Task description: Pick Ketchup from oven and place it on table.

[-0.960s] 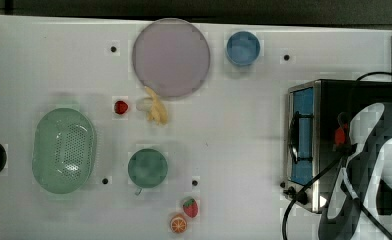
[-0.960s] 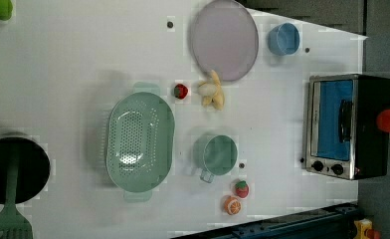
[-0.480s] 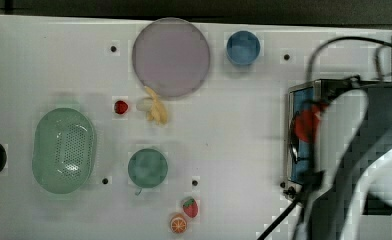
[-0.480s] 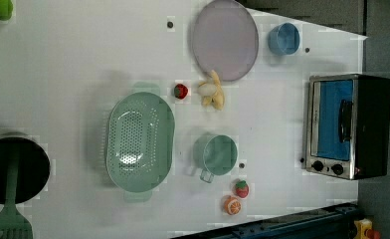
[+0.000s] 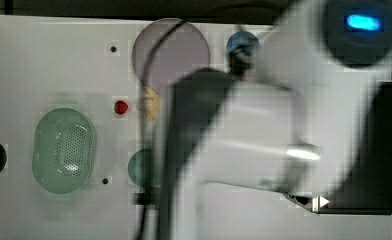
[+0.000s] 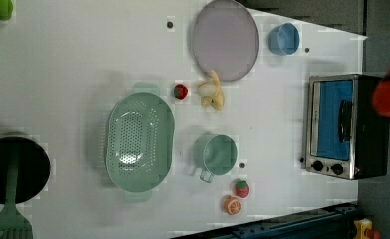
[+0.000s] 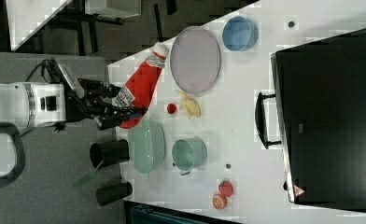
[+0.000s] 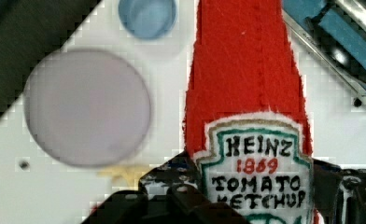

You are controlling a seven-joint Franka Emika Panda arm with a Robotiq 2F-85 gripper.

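The ketchup (image 7: 141, 81), a red bottle with a white cap and a shield label, hangs tilted in the air over the table's (image 7: 246, 140) edge at the right view's left, cap toward the purple plate. My gripper (image 7: 120, 109) is shut on its lower body. In the wrist view the ketchup (image 8: 246, 84) fills the middle, with dark fingers (image 8: 172, 191) on either side of the label. The ketchup (image 6: 389, 92) is a red blob at the left view's right edge, beside the oven (image 6: 342, 124). The black oven (image 7: 330, 116) has its door closed. My blurred arm (image 5: 264, 135) crosses the top view.
On the table stand a purple plate (image 6: 225, 40), a blue cup (image 6: 283, 39), a banana (image 6: 212, 95), a green colander (image 6: 141, 139), a green mug (image 6: 218, 155), small red fruits (image 6: 181, 91) and an orange slice (image 6: 232, 205). Black pots (image 7: 109, 153) sit near its edge.
The arm has swung away from the oven and now sweeps across the middle of the top view. The ketchup stayed in the gripper and has shifted up along the left view's right edge.
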